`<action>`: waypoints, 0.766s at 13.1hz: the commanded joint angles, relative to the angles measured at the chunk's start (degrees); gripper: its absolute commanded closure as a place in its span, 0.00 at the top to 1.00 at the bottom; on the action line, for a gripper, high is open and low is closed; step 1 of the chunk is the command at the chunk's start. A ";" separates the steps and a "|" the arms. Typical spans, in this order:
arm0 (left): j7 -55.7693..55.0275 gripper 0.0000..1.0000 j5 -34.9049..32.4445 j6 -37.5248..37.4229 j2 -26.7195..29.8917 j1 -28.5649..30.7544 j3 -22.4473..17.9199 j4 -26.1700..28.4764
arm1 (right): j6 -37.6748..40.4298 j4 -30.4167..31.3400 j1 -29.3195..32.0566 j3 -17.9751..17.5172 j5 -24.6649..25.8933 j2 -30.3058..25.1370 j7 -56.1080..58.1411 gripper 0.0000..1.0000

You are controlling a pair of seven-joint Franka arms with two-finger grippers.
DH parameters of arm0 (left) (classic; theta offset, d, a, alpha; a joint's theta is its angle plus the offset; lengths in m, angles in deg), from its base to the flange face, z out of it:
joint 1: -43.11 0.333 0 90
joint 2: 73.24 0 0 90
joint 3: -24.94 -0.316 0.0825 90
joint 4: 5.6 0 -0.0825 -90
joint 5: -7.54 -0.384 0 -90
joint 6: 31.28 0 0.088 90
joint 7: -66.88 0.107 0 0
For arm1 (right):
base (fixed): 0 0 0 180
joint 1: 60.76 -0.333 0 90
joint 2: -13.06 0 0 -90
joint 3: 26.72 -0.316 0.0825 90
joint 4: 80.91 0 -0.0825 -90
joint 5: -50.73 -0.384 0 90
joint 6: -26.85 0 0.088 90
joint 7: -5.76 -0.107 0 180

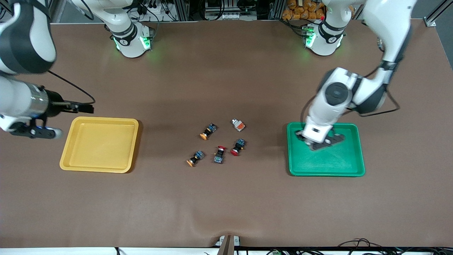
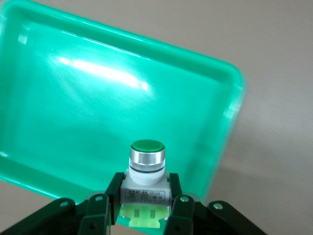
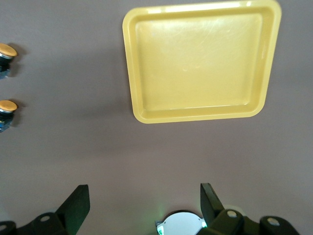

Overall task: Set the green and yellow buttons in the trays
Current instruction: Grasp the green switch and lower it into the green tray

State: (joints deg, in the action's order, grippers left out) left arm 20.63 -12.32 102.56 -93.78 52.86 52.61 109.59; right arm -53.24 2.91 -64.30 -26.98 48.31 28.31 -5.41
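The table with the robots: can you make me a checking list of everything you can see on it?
Surface: brown table, a slight ripple at the edge nearest the front camera.
Job's things: green tray at the left arm's end; yellow tray at the right arm's end, nothing in it. Between them lie two orange-capped buttons and a grey button with orange top. The green-topped button is held over the green tray.
Clutter: two red-capped buttons.
Grippers: left gripper shut on the green-topped button; right gripper open, moving over bare table beside the yellow tray.
Cables: black cable along the right arm.
Surroundings: wires and orange items past the arm bases.
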 commanded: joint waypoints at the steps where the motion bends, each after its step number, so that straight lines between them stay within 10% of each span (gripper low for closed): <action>1: 5.54 0.00 -0.88 -0.51 -2.65 5.09 0.29 -0.49 | -1.98 -0.50 -4.43 -0.09 -1.18 3.10 -13.37 1.00; 8: 8.46 0.04 -1.50 1.86 -7.92 13.54 0.02 -1.80 | -25.07 -0.59 -14.46 -0.17 -10.66 14.88 -36.71 1.00; 10: 8.46 0.42 -1.41 1.86 -8.63 13.81 -0.07 -2.51 | -34.47 -0.59 -16.39 -0.17 -12.44 18.48 -42.41 1.00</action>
State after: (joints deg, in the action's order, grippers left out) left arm 29.41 -12.40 104.42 -101.50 66.45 52.18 108.58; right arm -82.45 3.22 -78.85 -27.57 37.63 44.25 -43.09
